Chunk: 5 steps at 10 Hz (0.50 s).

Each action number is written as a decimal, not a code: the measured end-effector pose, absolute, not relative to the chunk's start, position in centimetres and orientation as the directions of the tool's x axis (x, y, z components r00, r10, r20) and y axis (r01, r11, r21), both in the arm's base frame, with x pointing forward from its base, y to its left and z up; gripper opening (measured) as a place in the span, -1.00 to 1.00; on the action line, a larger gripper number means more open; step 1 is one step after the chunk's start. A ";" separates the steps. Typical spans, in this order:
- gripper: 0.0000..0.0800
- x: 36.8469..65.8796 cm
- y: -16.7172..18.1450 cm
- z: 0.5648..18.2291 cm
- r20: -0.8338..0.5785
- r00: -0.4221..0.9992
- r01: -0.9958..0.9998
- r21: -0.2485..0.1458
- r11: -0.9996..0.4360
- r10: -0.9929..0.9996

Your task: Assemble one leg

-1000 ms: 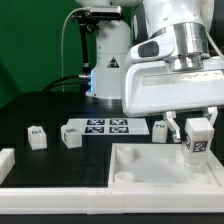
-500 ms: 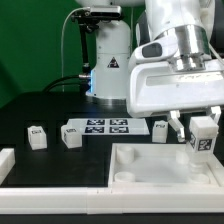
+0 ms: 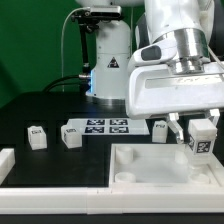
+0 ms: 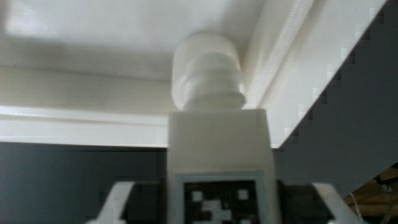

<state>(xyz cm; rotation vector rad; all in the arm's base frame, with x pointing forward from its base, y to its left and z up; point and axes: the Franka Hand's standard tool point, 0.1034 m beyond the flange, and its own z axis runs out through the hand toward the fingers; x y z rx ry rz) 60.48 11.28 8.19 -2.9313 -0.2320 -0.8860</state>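
White leg (image 3: pixel 203 136) has edged toward the exterior view's right

Jaws hide the sides of the leg (image 3: pixel 201 140). In the wrist view its tag (image 4: pixel 221 200) is blurred and cut by the edge. The tray (image 3: pixel 128 158) runs out of frame beside the leg; a white block (image 3: pixel 5 160) on the exterior view's left of the tray is cropped.

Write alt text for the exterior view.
The arm's tool grips a tagged white leg upright over the white tabletop, at the exterior view's right. Behind, on the black table, lie the marker board and three small tagged white blocks.
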 end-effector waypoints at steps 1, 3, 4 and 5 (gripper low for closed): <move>-0.27 60.5 11.3 8.2 0.557 0.821 0.164 -0.024 -0.986 0.123; -0.27 61.0 11.6 8.1 0.574 0.810 0.166 -0.023 -0.986 0.123; -0.27 61.3 11.8 7.9 0.574 0.809 0.168 -0.024 -0.986 0.123; -0.27 61.3 11.9 7.3 0.565 0.816 0.168 -0.026 -0.985 0.124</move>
